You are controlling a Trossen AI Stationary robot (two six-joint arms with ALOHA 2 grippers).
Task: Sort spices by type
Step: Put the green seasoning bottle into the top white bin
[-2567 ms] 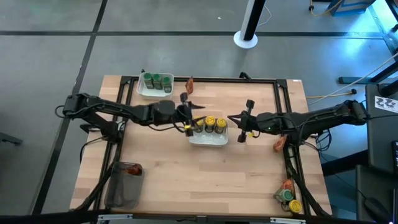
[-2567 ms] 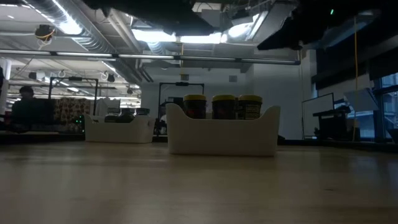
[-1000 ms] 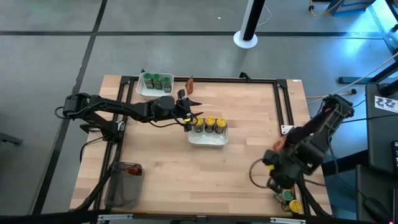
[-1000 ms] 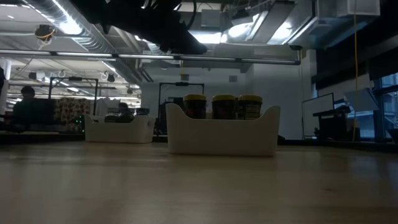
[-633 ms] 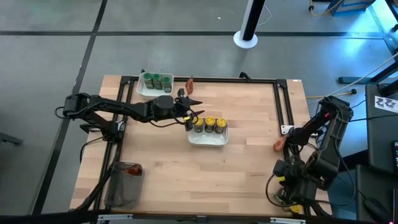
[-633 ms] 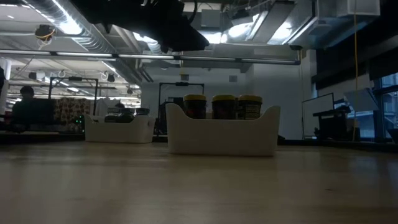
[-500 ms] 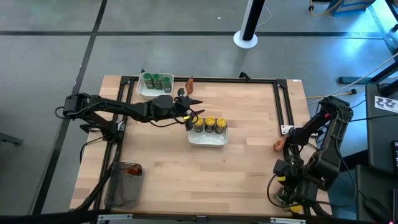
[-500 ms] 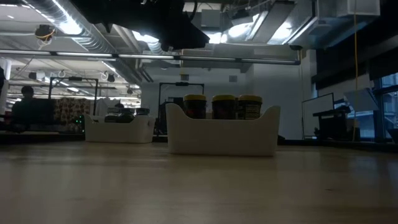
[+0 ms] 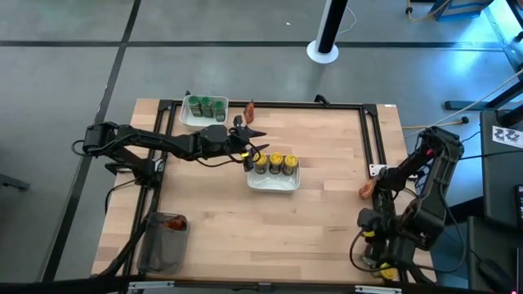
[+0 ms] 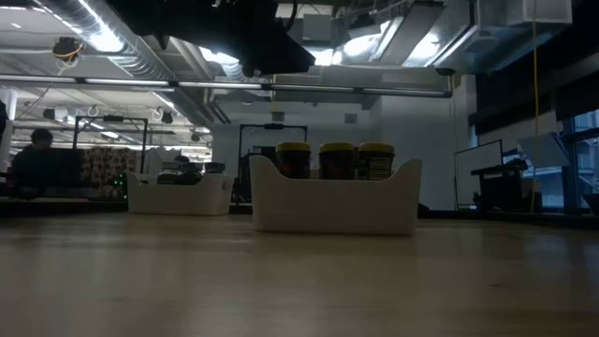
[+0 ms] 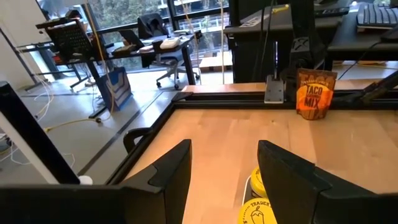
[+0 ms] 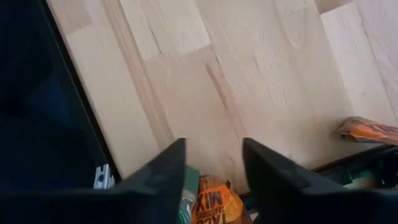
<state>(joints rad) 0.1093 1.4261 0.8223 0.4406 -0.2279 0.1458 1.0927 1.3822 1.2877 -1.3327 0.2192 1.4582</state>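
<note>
High view: we are hovering our right gripper (image 9: 377, 255), fingers apart and empty, over unsorted spices (image 9: 381, 263) well away from the middle tray (image 9: 274, 183) holding yellow-lidded jars (image 9: 276, 161).

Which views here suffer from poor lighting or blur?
Low view: backlit by ceiling lights, so the white tray and its yellow-lidded jars read dim and the arms overhead are silhouettes. Right wrist view: the near fingers are soft and one side falls into black shadow. Left wrist view: evenly lit, taco mix packet legible. High view: even.
</note>
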